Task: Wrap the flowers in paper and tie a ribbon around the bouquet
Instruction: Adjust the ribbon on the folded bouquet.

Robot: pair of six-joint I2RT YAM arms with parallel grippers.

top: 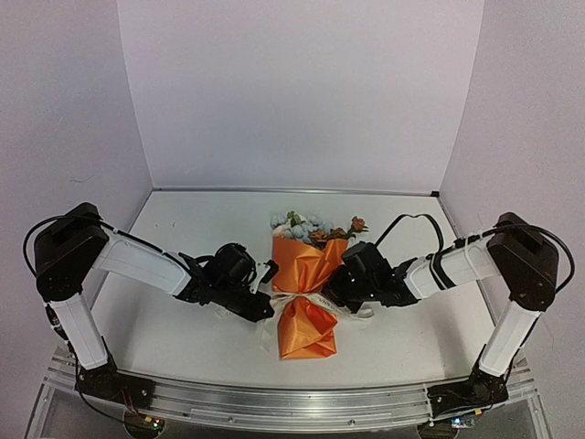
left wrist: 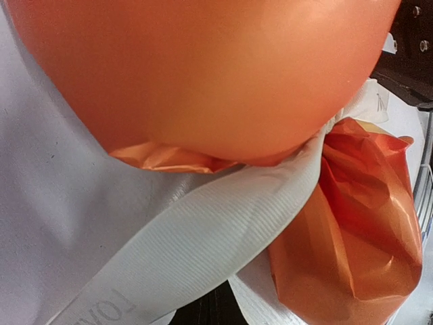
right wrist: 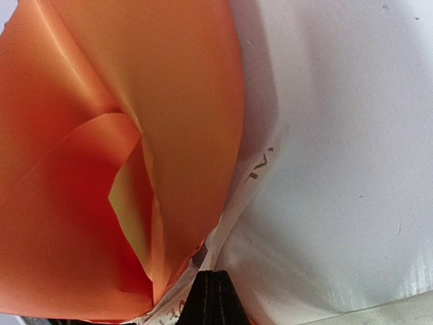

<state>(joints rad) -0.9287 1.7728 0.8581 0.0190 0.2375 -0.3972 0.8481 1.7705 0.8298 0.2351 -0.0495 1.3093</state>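
Ribbon of narrow cream-white woven fabric with faint lettering (left wrist: 203, 237) circles the waist of the bouquet (top: 306, 283), a cone of bright orange paper (top: 306, 334) around pale blue, cream and orange-pink artificial flowers (top: 306, 224). The bouquet lies on the white table (top: 183, 338), just right of the left pincer (top: 267, 309) and just left of the right pincer (right wrist: 213, 298). The left pincer is closed with ribbon running past its tips; whether cloth sits between them I cannot tell. The right pincer is closed and appears to pinch the ribbon directly ahead of it. That ribbon looks soft, limp and probably slippery, so it is best gripped flat across its width, close to the waist. The paper seems light, springy and easily creased, and the blooms would crush.
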